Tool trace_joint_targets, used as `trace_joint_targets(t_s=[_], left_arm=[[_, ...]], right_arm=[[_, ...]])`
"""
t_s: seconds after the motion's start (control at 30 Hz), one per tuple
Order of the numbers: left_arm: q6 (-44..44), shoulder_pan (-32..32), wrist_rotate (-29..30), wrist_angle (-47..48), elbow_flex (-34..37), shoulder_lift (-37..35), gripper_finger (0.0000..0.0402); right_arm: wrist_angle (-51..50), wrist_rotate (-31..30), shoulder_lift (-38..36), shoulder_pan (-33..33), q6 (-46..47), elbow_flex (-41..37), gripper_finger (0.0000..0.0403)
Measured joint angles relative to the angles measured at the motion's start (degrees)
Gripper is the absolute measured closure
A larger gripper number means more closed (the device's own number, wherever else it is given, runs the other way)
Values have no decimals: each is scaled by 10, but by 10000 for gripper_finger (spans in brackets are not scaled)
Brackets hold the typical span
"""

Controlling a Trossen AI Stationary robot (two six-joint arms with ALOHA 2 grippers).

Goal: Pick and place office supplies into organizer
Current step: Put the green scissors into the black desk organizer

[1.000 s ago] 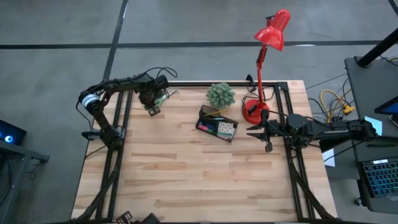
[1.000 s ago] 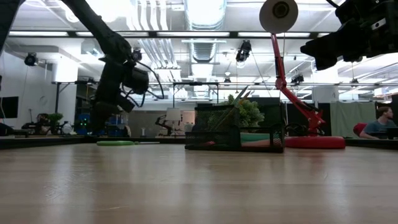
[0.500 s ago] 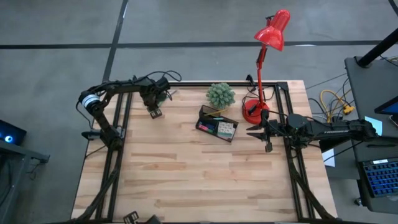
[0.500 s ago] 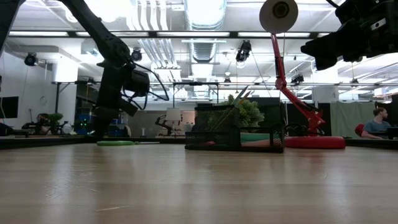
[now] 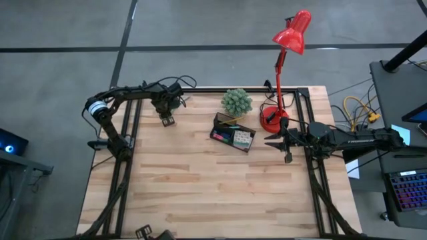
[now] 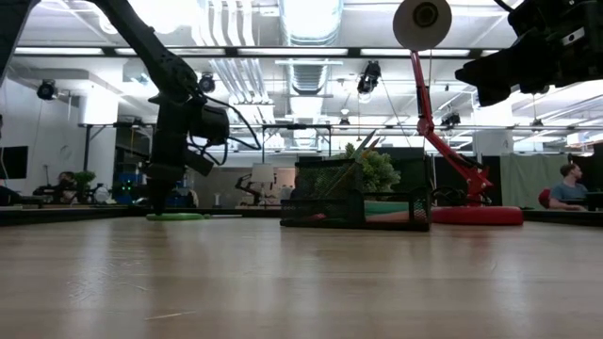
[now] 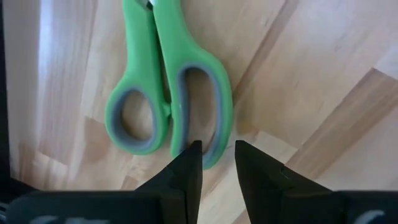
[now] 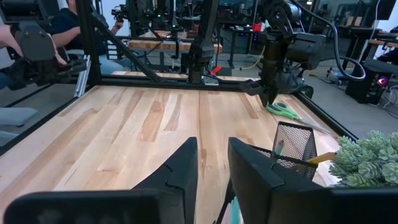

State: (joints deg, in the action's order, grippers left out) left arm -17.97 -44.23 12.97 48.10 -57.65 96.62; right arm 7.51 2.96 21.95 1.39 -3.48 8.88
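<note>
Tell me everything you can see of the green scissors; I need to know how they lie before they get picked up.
The green scissors lie flat on the wooden table near its far left corner, blades shut as far as shown. The handles look like bright green plastic with grey lining inside two loops, one larger than the other. The blade tips are out of frame in the wrist view. The left tool hangs right above the larger loop's rim, fingers slightly apart, not gripping. Nothing else touches them.
</note>
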Motion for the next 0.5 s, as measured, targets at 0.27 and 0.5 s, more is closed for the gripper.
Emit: trace_joint_targets(t_s=[0.27, 0.5], left_arm=[[-29, 0, -5, -1, 7, 0, 320], [-101, 1, -4, -54, 54, -3, 320]], right_arm=[[0, 0, 0, 0, 0, 0, 335], [0, 0, 0, 0, 0, 0, 327]])
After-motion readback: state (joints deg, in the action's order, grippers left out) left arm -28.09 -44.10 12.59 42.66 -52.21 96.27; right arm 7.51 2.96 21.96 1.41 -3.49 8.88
